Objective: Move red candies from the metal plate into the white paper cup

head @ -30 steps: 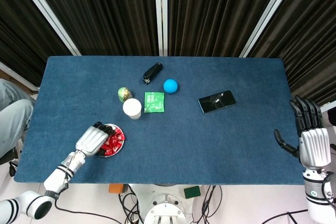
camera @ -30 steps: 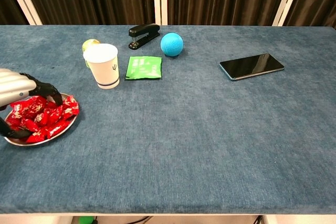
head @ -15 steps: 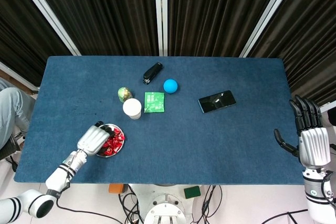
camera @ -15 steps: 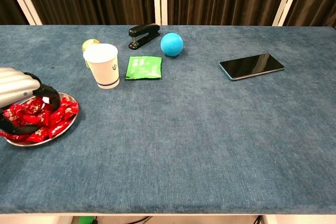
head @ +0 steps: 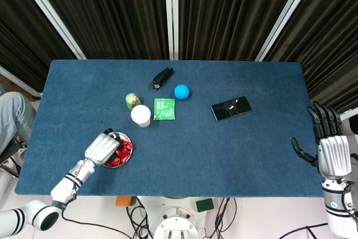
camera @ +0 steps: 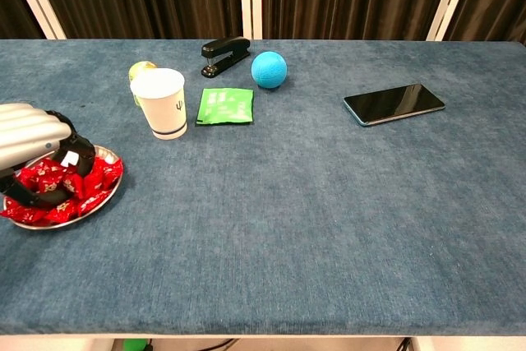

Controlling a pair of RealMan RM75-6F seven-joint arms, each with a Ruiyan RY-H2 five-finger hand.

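Head view: left hand [head: 102, 149] low over the near-left part of the surface [head: 235, 144], back uppermost, covering the left half of the plate [head: 124, 159]. Candies [head: 123, 152] heaped on the plate, showing red just right of the knuckles. Fingers pointed down into the heap; whether anything is caught between them cannot be told from above. Cup [head: 140, 115] upright, empty side up, just beyond the plate and a little to its right, so up and right from the hand, near but apart. Right hand [head: 330, 152] far off at the right edge, fingers spread, holding nothing; clearly the farther of the two from plate and cup.

Chest view: left hand [camera: 33, 150] at the left edge, fingers [camera: 70, 147] curled down among the candies [camera: 86, 182], thumb low at the near side. A pale bit between the fingertips, possibly a wrapper end; a real grip not confirmed. Plate [camera: 99, 201] flat on the surface. Cup [camera: 160, 102] standing behind and to the right of the plate, mouth open upward, with bare cloth between. Likely next: lift clear of the heap, then a short carry away and rightward to the cup's mouth.
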